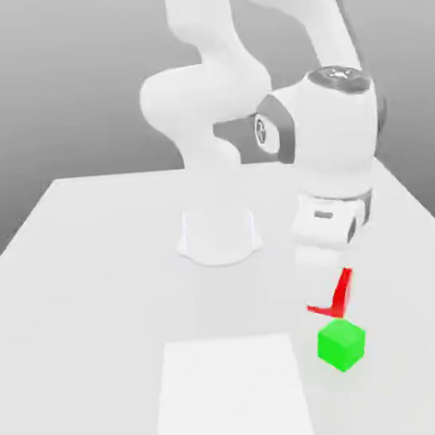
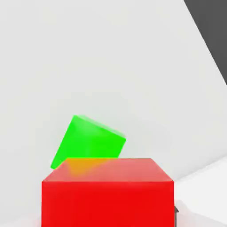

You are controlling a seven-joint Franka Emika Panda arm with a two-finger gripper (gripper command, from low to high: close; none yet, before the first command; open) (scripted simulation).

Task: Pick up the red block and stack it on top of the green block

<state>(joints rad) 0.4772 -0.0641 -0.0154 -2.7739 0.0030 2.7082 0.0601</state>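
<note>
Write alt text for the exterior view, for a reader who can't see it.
A white robot arm's jaws hold a red block near a green block on a pale table; a white square panel lies nearby.

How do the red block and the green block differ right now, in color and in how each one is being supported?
The red block is bright red, while the green block is bright green. The red block is held between the gripper's fingers, whereas the green block rests on the table with nothing gripping it. Both are plain, smooth cubes.
</note>
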